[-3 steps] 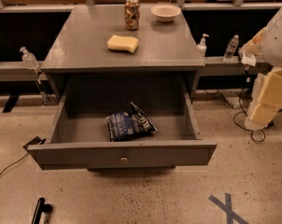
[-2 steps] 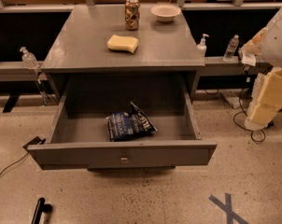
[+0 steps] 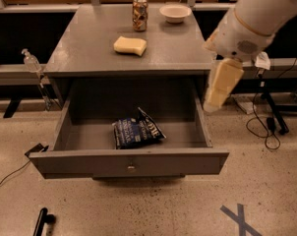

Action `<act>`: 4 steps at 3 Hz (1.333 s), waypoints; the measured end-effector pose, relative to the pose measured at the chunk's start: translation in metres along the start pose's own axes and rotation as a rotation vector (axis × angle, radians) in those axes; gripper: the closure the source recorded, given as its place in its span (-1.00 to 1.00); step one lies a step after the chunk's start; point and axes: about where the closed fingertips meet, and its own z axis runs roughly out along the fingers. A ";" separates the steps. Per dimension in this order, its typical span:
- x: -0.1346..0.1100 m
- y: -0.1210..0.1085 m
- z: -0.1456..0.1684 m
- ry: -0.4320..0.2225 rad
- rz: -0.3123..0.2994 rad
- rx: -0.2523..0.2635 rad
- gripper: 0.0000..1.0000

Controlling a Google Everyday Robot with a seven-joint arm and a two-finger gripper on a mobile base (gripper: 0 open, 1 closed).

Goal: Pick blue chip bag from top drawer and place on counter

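The top drawer (image 3: 129, 163) of the grey cabinet is pulled fully open. The blue chip bag (image 3: 137, 131), crinkled with white lettering, lies flat on the drawer floor near the middle. The counter (image 3: 89, 43) is the flat grey top above it. My white arm comes in from the upper right. My gripper (image 3: 218, 90) is cream-coloured and hangs down beside the counter's right front corner, above the drawer's right wall. It is right of and above the bag and holds nothing that I can see.
On the counter sit a yellow sponge (image 3: 130, 45), a drink can (image 3: 139, 8) and a white bowl (image 3: 175, 12). A sanitiser bottle (image 3: 30, 60) stands on the left ledge. Cables (image 3: 266, 127) trail on the floor at the right, and a blue tape cross (image 3: 239, 220) marks it.
My arm and gripper have moved left, from beside the cabinet to over the drawer's right edge. The bag and the drawer have not moved.
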 end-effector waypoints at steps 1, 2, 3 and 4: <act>-0.066 -0.052 0.077 -0.081 -0.085 -0.037 -1.00; -0.103 -0.067 0.156 -0.114 -0.138 -0.103 -1.00; -0.096 -0.051 0.226 -0.091 -0.122 -0.180 -1.00; -0.097 -0.050 0.229 -0.096 -0.124 -0.186 -1.00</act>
